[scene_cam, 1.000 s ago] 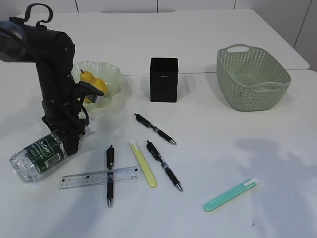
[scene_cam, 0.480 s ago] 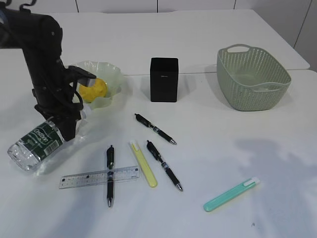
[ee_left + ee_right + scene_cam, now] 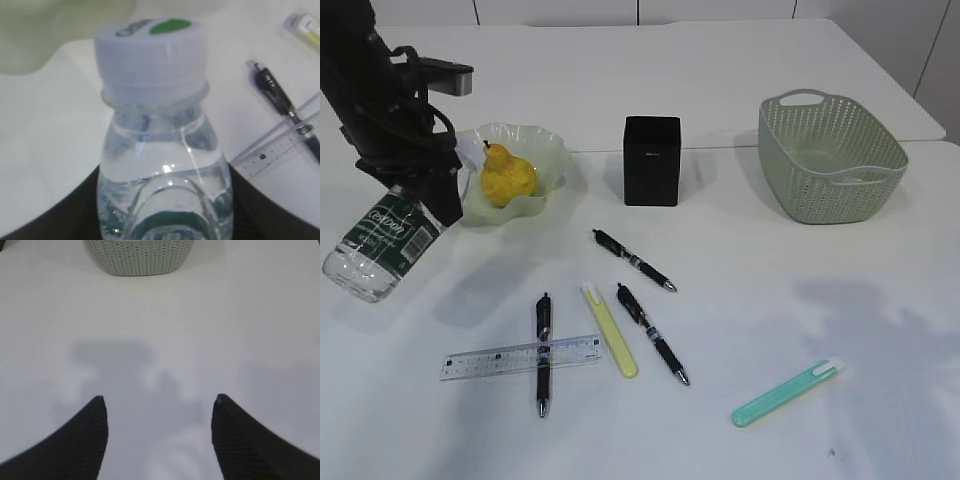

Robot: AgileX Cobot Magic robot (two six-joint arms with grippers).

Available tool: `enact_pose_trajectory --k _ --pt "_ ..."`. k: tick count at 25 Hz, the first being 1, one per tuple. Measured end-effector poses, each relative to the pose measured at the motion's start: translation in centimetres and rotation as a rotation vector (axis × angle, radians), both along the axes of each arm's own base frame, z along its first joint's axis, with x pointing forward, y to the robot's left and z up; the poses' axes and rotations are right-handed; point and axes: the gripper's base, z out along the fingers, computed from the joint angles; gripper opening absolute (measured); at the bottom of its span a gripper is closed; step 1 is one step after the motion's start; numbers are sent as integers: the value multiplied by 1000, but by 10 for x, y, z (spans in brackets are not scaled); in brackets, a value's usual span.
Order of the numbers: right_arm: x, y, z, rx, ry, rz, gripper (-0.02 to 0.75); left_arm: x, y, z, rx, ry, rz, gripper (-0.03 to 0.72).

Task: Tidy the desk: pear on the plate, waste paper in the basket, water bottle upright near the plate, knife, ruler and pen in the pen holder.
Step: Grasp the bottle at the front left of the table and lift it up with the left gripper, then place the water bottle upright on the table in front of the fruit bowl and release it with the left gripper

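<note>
At the left edge of the desk (image 3: pixel 740 60) our left gripper (image 3: pixel 440 195) grasps the water bottle (image 3: pixel 380 243) around its neck, the jaws about half apart and pressed on the shoulders below the white cap (image 3: pixel 150 55). The bottle hangs tilted above the tabletop, bottom toward the left edge. We judge that the wet-looking, round plastic may slip or turn between the jaws when we tip it upright, and it may then fall on the plate (image 3: pixel 555 150) just beside it, where the pear (image 3: pixel 505 178) already lies. If we set it down tilted, it may roll.

Toward the front edge lie the ruler (image 3: pixel 520 357) with a black pen (image 3: pixel 542 352) across it, then a yellow knife (image 3: pixel 610 330), two more pens and a teal knife (image 3: pixel 788 393). The pen holder (image 3: pixel 651 160) stands near the middle, the basket (image 3: pixel 830 155) toward the right edge.

Our right gripper (image 3: pixel 159 412) hovers over bare desk with its jaws wide apart, holding and touching nothing. We cannot see the waste paper.
</note>
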Motion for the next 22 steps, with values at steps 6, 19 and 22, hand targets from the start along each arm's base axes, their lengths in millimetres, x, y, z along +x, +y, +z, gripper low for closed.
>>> enact_pose_trajectory --k 6,19,22 --pt "0 0 0 0 0 0 512 -8 1 29 -99 -51 35 379" --pt "0 0 0 1 0 -1 512 -49 21 38 -191 -394 174 379" --pt "0 0 0 3 0 -2 512 -70 28 24 -201 -509 229 379"
